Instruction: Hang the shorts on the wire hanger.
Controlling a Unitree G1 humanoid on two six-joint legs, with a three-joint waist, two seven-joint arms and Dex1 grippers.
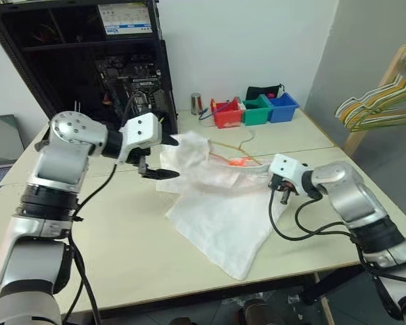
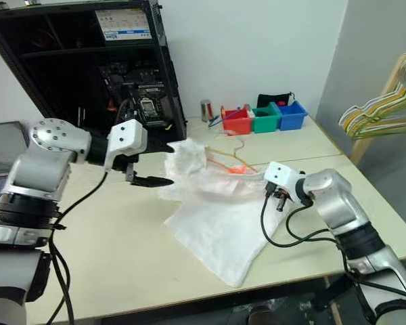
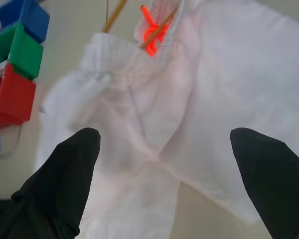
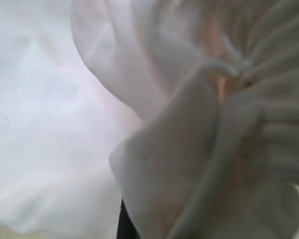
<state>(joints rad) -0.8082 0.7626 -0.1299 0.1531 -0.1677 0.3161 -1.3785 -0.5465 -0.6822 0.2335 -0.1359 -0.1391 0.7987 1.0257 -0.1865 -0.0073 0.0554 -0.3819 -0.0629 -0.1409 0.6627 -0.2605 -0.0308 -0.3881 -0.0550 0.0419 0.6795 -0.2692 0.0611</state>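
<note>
Shorts [image 1: 220, 217] lie on the table [image 1: 122, 250], bunched at the waistband end and spread flat toward the near edge; the right gripper [image 1: 282, 191] is pressed together on a fold of that fabric at the waistband's right side, cloth wrapping its fingers in the right wrist view. The left gripper [image 1: 157, 159] hangs spread wide above the left part of the bunched fabric, holding nothing, its fingers [image 3: 65, 179] well apart over the cloth. The hanger [image 1: 240, 152] lies partly under the waistband, its wire running beneath a reddish mark [image 1: 235, 162] and its hook toward the bins [image 1: 256, 110] at the table's far side. Risk, as judged: with only one side pinched, any lift by the right arm may drag the shorts off the wire or pull the hanger askew, since nothing pins the wire. A left-side grasp taken too deep could catch both fabric layers and close the opening the wire must pass through. Long axis of the shorts runs from the waistband at the far side down to the hem corner near the table's front edge, slanting slightly rightward; the waistband opening faces away from the robot.
</note>
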